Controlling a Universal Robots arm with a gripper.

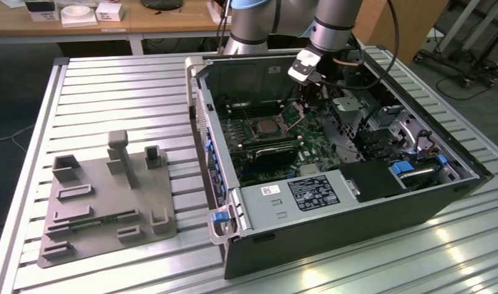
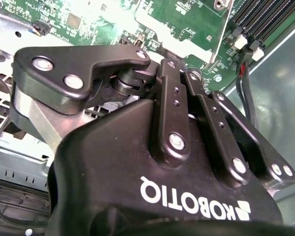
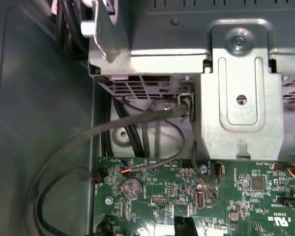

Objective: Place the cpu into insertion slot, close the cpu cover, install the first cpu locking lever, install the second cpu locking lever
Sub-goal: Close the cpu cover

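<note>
In the exterior view the open computer case lies on the slatted table with the green motherboard facing up. The cpu, a silvery-grey square, sits in the insertion slot near the board's middle. The cpu cover stands tilted up beside the slot, on the side nearer the arm. My gripper hangs inside the case, just above and behind the raised cover. Its black body shows close up in the second wrist view, over the green board. A dark part of it pokes in over the board in the first wrist view.
A grey fixture plate with upright blocks lies on the table at the exterior view's left. Inside the case are a metal drive cage, a black box and blue latches. Cables and a metal bracket crowd the board's edge.
</note>
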